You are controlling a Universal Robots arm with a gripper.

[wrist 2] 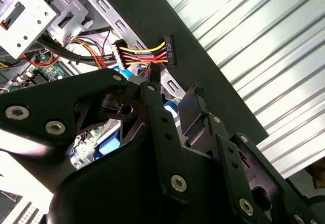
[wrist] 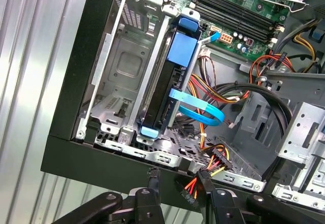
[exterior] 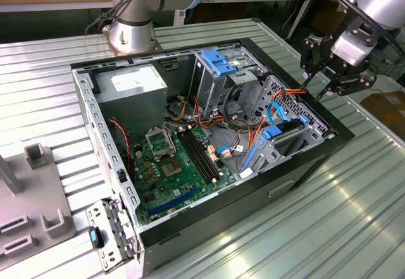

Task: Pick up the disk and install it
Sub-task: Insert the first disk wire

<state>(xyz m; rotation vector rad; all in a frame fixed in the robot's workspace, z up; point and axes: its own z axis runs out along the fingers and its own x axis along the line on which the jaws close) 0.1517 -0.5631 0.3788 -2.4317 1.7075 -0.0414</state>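
Note:
The disk (wrist: 161, 82), a dark flat drive in bright blue carrier rails, stands on edge in the metal bay by the case's black side wall. In the exterior view the disk (exterior: 283, 133) sits low at the case's right end. My gripper (exterior: 316, 88) hovers above and just outside that end of the case, apart from the disk. Its black fingertips (wrist: 152, 177) stand spread over the case rim with nothing between them. In the second wrist view my gripper (wrist 2: 175, 79) is open above a bundle of coloured wires.
The open computer case (exterior: 297, 171) lies on a ribbed metal table. Inside are a motherboard (exterior: 171, 159), a power supply (exterior: 130, 83) and a tall metal cage with a light-blue latch (exterior: 218, 61). A blue ribbon cable (wrist: 200, 109) and a power connector (wrist: 210, 163) lie beside the bay.

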